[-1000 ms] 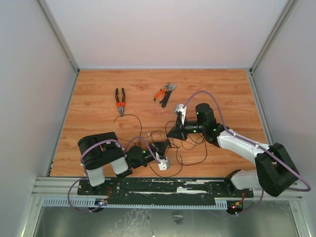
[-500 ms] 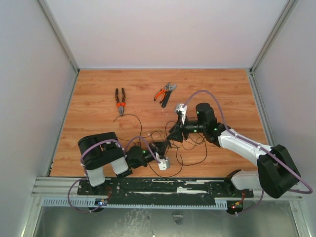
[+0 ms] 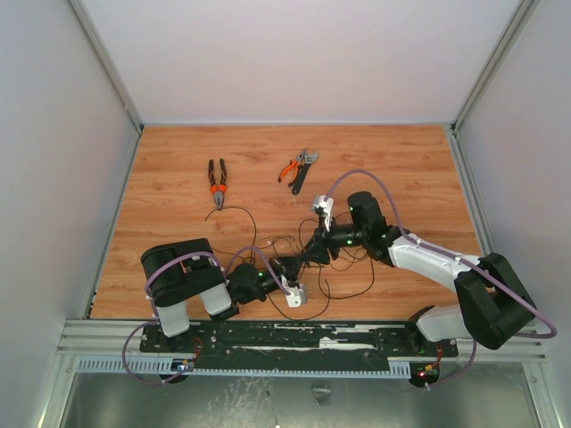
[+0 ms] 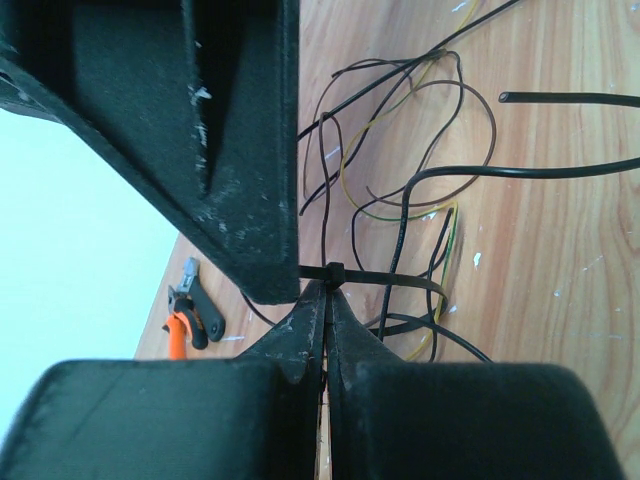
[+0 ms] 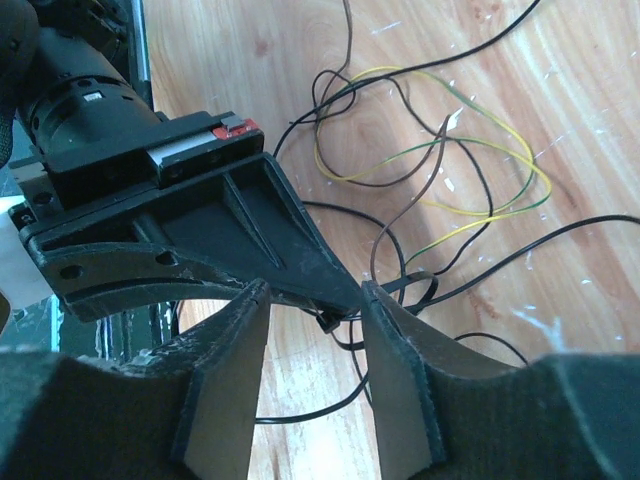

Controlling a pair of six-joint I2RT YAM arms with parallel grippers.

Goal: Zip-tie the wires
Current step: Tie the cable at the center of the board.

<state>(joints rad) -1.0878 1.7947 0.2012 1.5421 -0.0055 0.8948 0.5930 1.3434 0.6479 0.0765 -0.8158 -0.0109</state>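
**A:** What has changed since a second ago?

**B:** From overhead, the right hand [image 3: 306, 252] has slid down and left across the tabletop [image 3: 178, 160]. It now sits tip to tip with the left hand [image 3: 287, 266], over the wires [image 3: 277, 241]. Its fingers have parted too. The left arm has not shifted.

**A:** Anything else up there?

**B:** Black-and-orange pliers [image 3: 217, 183] lie at the far left and an orange-handled tool [image 3: 299, 169] at the far centre. Both are well apart from the tangle.

**A:** And the left wrist view?

**B:** The left hand [image 4: 325, 295] is clenched, pinching the zip tie [image 4: 390, 282] right at its head. The strap runs off to the right across several strands. One finger of the right hand looms at the upper left, just beside the head. Thin black, brown and yellow-green wires [image 4: 400, 150] loop on the wood beyond.

**A:** The right wrist?

**B:** The right hand [image 5: 312, 292] is released and its fingers stand apart. The left hand's tips [image 5: 340, 298] and the zip tie's head [image 5: 325, 322] sit between them. I cannot see it gripping anything. The wires [image 5: 440, 150] spread over the tabletop behind.
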